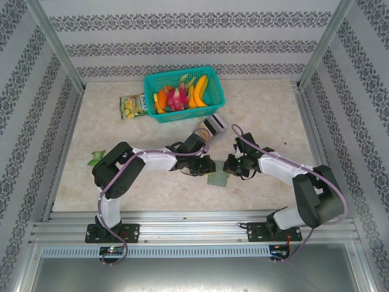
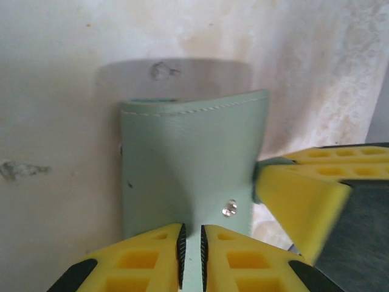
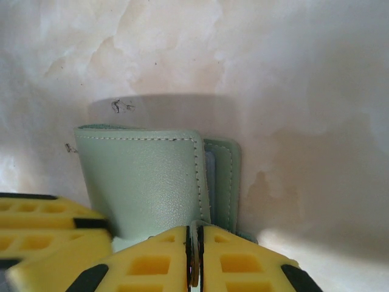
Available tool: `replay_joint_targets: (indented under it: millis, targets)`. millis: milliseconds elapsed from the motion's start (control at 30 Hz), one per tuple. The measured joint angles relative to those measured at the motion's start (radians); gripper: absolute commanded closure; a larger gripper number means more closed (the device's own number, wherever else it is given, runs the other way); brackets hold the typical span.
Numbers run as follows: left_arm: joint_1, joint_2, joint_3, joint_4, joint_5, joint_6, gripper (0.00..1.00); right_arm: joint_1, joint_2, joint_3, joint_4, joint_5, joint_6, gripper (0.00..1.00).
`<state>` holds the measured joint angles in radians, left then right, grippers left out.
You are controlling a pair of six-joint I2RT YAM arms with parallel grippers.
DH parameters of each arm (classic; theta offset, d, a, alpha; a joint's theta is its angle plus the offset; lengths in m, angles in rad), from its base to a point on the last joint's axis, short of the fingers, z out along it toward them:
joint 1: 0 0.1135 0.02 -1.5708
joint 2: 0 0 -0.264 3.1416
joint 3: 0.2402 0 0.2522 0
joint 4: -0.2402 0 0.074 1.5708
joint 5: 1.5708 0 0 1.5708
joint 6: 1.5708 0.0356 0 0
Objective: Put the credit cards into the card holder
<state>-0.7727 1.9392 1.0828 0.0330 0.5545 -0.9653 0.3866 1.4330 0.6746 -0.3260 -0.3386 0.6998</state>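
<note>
The pale grey-green card holder (image 1: 217,179) lies between both grippers at the table's middle front. My left gripper (image 1: 205,166) pinches its near edge; in the left wrist view the leather cover (image 2: 188,164) with its snap stud runs into the narrow gap of that gripper (image 2: 191,237). My right gripper (image 1: 233,166) is shut on a thin flap at the holder's other side (image 3: 146,182), seen at the right gripper (image 3: 195,237). An inner leaf (image 3: 223,176) peeks out beside the cover. The credit cards (image 1: 210,128), dark and white-striped, lie just in front of the basket.
A teal basket (image 1: 184,94) of toy fruit stands at the back centre, with a yellow-green snack packet (image 1: 132,106) to its left. A small green scrap (image 1: 95,158) lies by the left arm. Metal frame posts and walls border the table.
</note>
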Motion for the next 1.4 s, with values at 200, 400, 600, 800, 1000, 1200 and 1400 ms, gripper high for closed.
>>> replay_joint_targets:
  millis: [200, 400, 600, 800, 1000, 1200, 1400]
  targets:
    - [0.0, 0.007, 0.008, -0.004, 0.006, 0.0, 0.81, 0.008, -0.04, 0.002, -0.019, 0.004, -0.001, 0.87]
    - [0.0, 0.008, 0.014, -0.017, 0.003, 0.0, 0.81, 0.037, -0.045, 0.021, -0.034, -0.004, -0.011, 0.83]
    - [0.0, 0.009, 0.017, -0.02, 0.002, 0.0, 0.82, 0.069, 0.03, 0.063, -0.04, -0.011, -0.023, 0.77]
    - [0.0, 0.009, 0.017, -0.023, 0.002, 0.0, 0.82, 0.067, -0.003, 0.062, -0.051, -0.008, -0.019, 0.67]
    - [0.0, 0.009, 0.017, -0.022, 0.002, 0.0, 0.82, 0.02, -0.124, 0.05, -0.048, -0.043, -0.016, 0.63]
    - [0.0, 0.009, 0.018, -0.023, 0.002, 0.0, 0.82, -0.006, -0.135, 0.029, -0.053, -0.043, -0.008, 0.89]
    - [0.0, 0.01, 0.019, -0.025, 0.002, 0.0, 0.82, -0.005, -0.087, 0.027, -0.058, -0.036, -0.003, 0.94]
